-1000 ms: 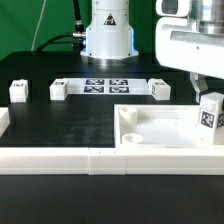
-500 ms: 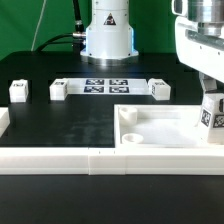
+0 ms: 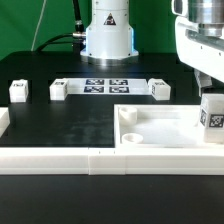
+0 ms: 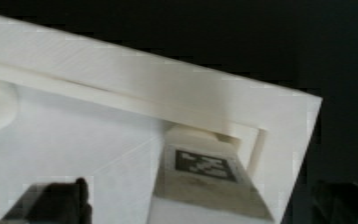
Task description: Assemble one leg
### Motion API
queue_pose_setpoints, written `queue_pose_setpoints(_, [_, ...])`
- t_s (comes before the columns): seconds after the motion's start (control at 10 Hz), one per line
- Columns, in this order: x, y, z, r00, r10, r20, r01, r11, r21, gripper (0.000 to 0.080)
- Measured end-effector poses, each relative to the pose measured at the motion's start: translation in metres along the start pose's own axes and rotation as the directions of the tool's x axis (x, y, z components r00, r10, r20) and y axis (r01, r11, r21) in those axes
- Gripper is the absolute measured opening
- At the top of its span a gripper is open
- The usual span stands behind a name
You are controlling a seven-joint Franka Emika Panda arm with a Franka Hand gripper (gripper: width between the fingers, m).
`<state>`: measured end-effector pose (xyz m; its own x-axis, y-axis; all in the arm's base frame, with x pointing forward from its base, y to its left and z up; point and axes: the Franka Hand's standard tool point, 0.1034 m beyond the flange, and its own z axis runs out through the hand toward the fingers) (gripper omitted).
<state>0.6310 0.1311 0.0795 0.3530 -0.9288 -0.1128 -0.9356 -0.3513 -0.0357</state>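
Note:
The leg [image 3: 212,112], a small white block with a black-and-white tag, stands in the corner of the white tray [image 3: 160,140] at the exterior view's right. My gripper [image 3: 208,86] hangs right over it. In the wrist view the leg [image 4: 206,165] sits against the tray's corner wall [image 4: 194,85]. The gripper [image 4: 197,208] straddles it, and the dark fingers [image 4: 55,203] stand well apart from the leg's sides, with tray floor showing between. The gripper is open and holds nothing.
Three more white legs [image 3: 18,92] [image 3: 60,89] [image 3: 160,88] stand in a row on the black table. The marker board [image 3: 105,85] lies between them before the arm's base [image 3: 107,35]. A white rail [image 3: 60,158] runs along the front.
The gripper has opened wider over the leg. The leg has shifted slightly and now stands straighter in the tray's corner.

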Motion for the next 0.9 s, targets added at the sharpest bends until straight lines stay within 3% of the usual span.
queue_pose_setpoints(0.3, [-0.0004, 0.0009, 0.0008, 0.925, -0.380, -0.013, 0.380, 0.925, -0.017, 0.0648])
queue_pose_setpoints(0.5, [-0.0011, 0.0016, 0.0022, 0.794, -0.608, -0.028, 0.606, 0.794, -0.049, 0.0649])
queue_pose_setpoints(0.9, [0.0003, -0.0003, 0.0039, 0.531, -0.847, 0.018, 0.845, 0.529, -0.078, 0.0649])
